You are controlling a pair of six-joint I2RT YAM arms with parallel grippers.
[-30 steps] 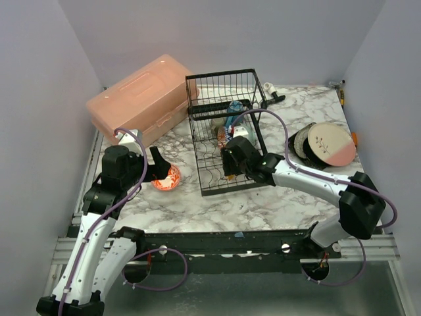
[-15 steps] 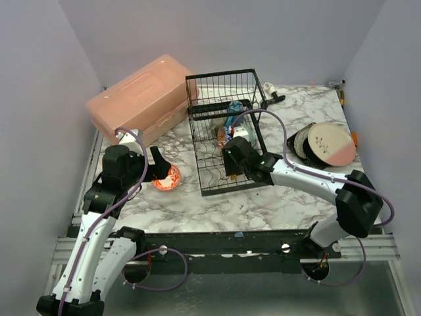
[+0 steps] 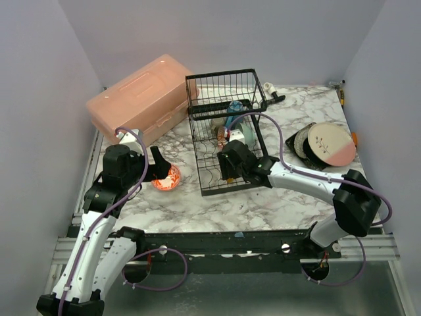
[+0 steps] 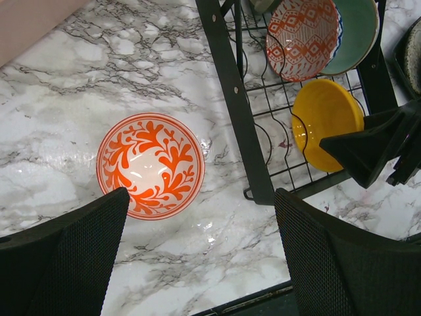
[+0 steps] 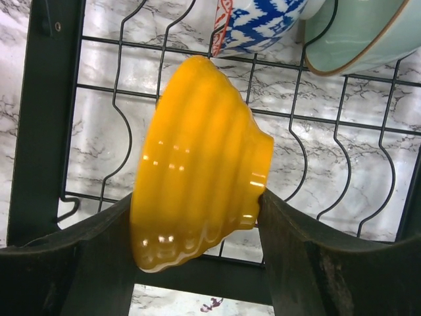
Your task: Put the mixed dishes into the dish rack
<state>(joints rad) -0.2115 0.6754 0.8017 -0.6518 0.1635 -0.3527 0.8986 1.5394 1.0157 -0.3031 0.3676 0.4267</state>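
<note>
**Dish rack** (image 3: 223,141): black wire, standing mid-tabletop toward the far edge, with its tall basket end at the far side.

**Yellow bowl** (image 5: 197,161): ribbed and tipped on its edge over the curved slots at the near end of the rack. It is pinched between rim and foot by the right gripper (image 5: 196,201), with one finger (image 5: 296,263) against the base and the other against the rim.

**Blue-patterned bowl** (image 5: 256,26): on edge in the rack, in a slot farther back than the yellow bowl. The left wrist view shows its red diamond-patterned inside.

**Mint green bowl** (image 5: 358,36): on edge just beside the blue-patterned bowl, in the same part of the rack.

**Red-patterned bowl** (image 4: 150,164): upright on the tabletop (image 3: 263,204), to the left of the rack and apart from it.

**Left gripper** (image 4: 200,197): jaws spread wide, holding nothing, hovering above the red-patterned bowl.

**Pink-cream plate** (image 3: 331,145): near the right edge of the tabletop, lying over a dark plate (image 3: 299,146).

**Pink box** (image 3: 141,99): lid closed, in the far left corner of the tabletop.
</note>
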